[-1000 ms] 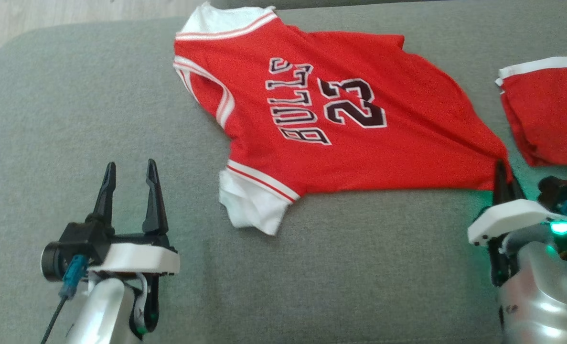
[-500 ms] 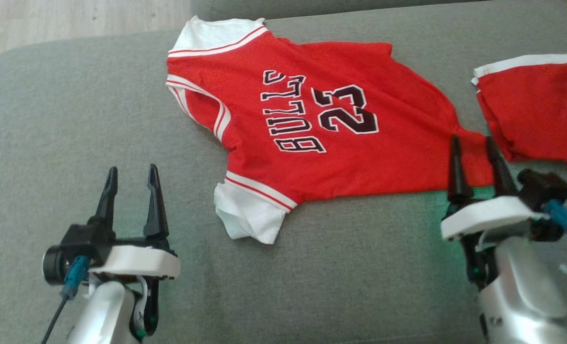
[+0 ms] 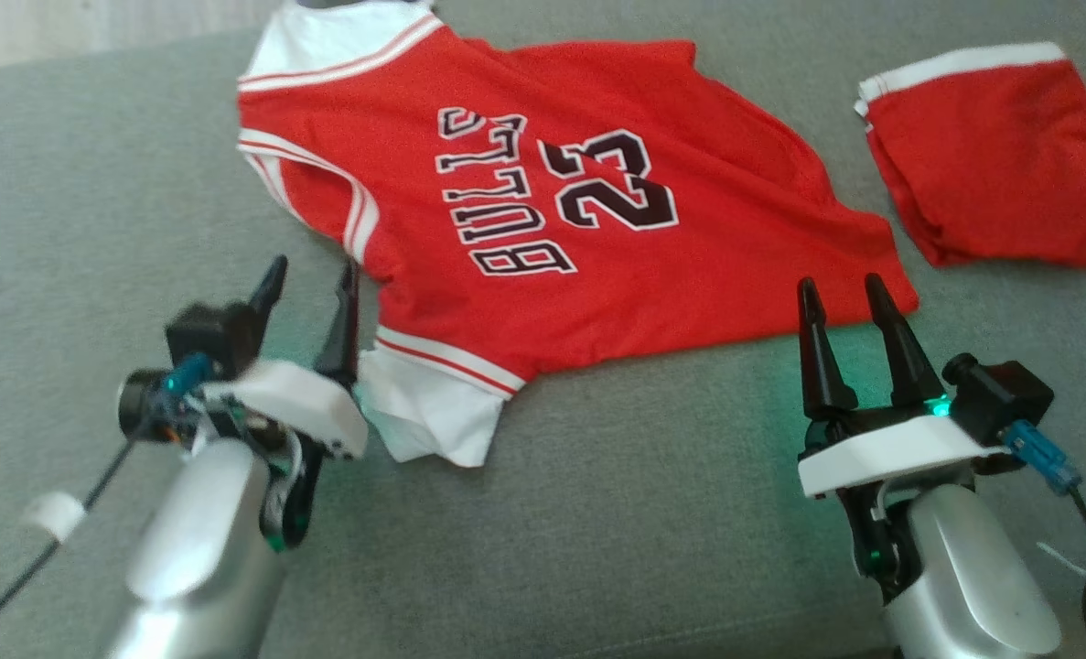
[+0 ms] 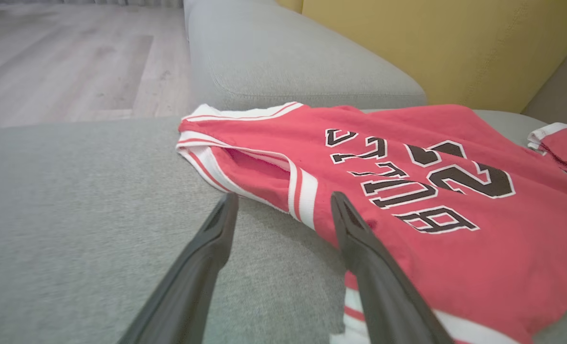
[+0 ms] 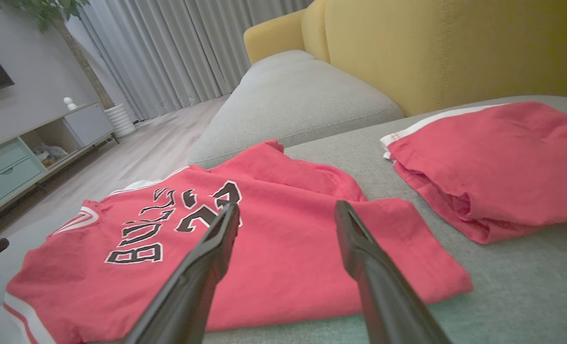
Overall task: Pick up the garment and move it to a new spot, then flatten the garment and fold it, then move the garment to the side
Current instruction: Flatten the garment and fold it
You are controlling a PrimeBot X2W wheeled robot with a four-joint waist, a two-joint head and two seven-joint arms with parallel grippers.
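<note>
The garment (image 3: pixel 543 201) is a red jersey with white trim and "BULLS 23" on it, spread on the grey sofa seat (image 3: pixel 643 531); its white sleeve lies bunched at the near edge. My left gripper (image 3: pixel 312 275) stands open beside the near armhole, its right finger over the jersey's edge in the left wrist view (image 4: pixel 283 203), where the garment (image 4: pixel 455 224) lies to the right. My right gripper (image 3: pixel 840 288) is open at the jersey's near hem corner, holding nothing. In the right wrist view (image 5: pixel 288 212) the garment (image 5: pixel 273 248) lies under both open fingers.
A second folded red piece (image 3: pixel 991 156) with a white band lies at the seat's far right, also in the right wrist view (image 5: pixel 493 167). A yellow backrest (image 5: pixel 455 48) stands behind. Wooden floor (image 4: pixel 73 57) lies beyond the seat's left end.
My right gripper let go of the jersey's hem corner, opened and drew back toward me. My left gripper moved down and over to the near armhole. The head camera shifted too.
</note>
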